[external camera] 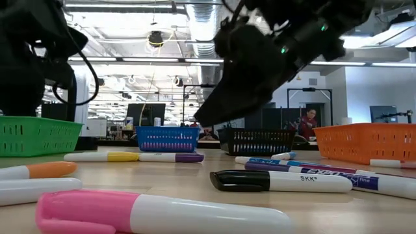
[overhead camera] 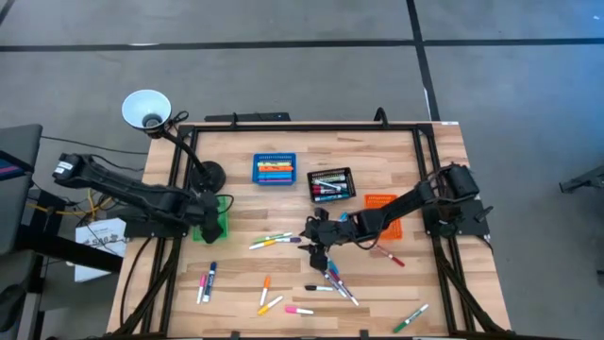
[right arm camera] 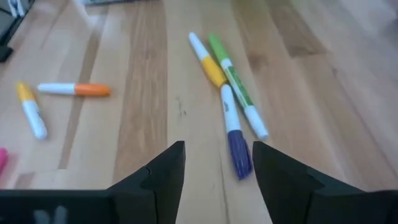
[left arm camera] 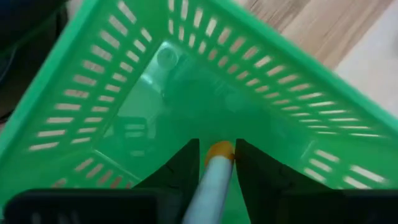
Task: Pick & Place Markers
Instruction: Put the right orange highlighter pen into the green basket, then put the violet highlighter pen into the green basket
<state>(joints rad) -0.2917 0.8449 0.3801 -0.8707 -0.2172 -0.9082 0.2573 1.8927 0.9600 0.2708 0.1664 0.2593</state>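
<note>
Left gripper [left arm camera: 216, 168]: over green bin [left arm camera: 112, 93], fingers around a yellow-tipped marker [left arm camera: 214, 171]; grip unclear.
Right gripper [right arm camera: 214, 165]: jaws apart, empty, above table [right arm camera: 143, 106] mid-front.
Markers [overhead camera: 274, 240]: scattered right of green bin.

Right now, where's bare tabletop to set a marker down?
Free: the wood strip between the blue bin and the table's top edge, and the bottom-left corner below the green bin. Crowded: centre and bottom, where loose markers lie under the right claw.

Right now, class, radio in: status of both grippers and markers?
Left gripper over green bin, marker between fingers. Right gripper open, empty, above loose markers. Nothing blocking.
</note>
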